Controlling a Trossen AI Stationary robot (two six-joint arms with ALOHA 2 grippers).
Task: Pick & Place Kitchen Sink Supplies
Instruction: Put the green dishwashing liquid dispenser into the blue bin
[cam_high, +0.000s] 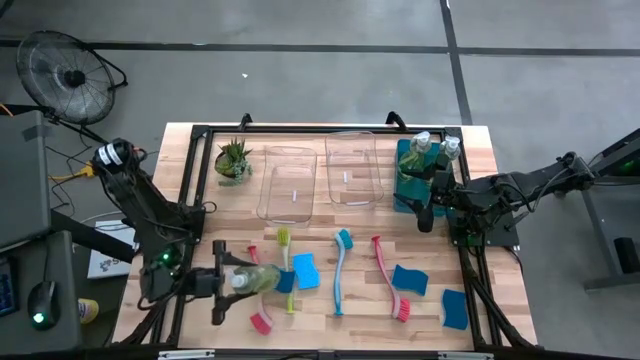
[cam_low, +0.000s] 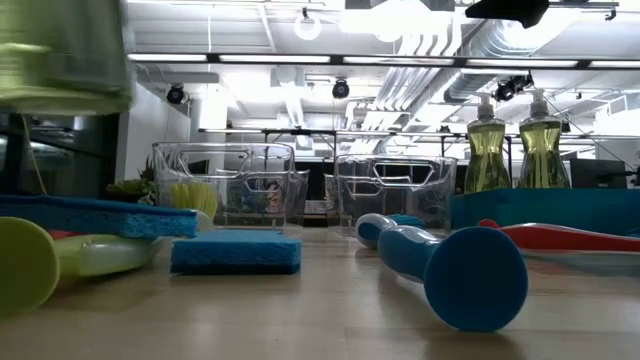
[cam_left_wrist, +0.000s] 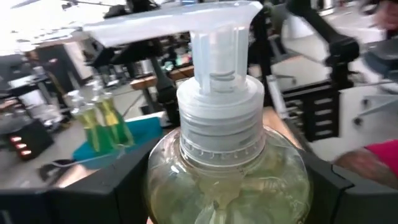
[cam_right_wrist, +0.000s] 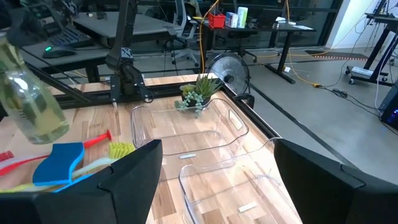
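Note:
A clear soap bottle (cam_left_wrist: 227, 180) with yellowish liquid and a white pump (cam_left_wrist: 180, 25) sits between the fingers of my left gripper (cam_high: 238, 283), near the table's front left. It is raised above the table (cam_low: 60, 50). Two more soap bottles (cam_high: 432, 150) stand in a teal bin (cam_high: 405, 180) at the far right. My right gripper (cam_high: 425, 212) hovers open beside that bin, holding nothing. Blue sponges (cam_high: 305, 270) (cam_high: 410, 280) (cam_high: 455, 308) and teal (cam_high: 340, 270), red (cam_high: 390, 285) and yellow-green (cam_high: 285, 245) brushes lie flat on the table. My left gripper pinches the bottle's rounded body just below the neck (cam_left_wrist: 168, 168) between its two fingers (cam_left_wrist: 118, 186), one on each side. The fingers come level from the table's left side. The bottle is lifted clear of the table with its pump end uppermost, and it leans a little in the right wrist view (cam_right_wrist: 31, 106).
Two clear bins (cam_high: 290, 182) (cam_high: 352, 168) stand side by side at the far middle, with a small spiky potted plant (cam_high: 233, 160) to their left. A black frame (cam_high: 200, 200) runs around the table's edges. A small red brush (cam_high: 260, 322) lies near the front edge.

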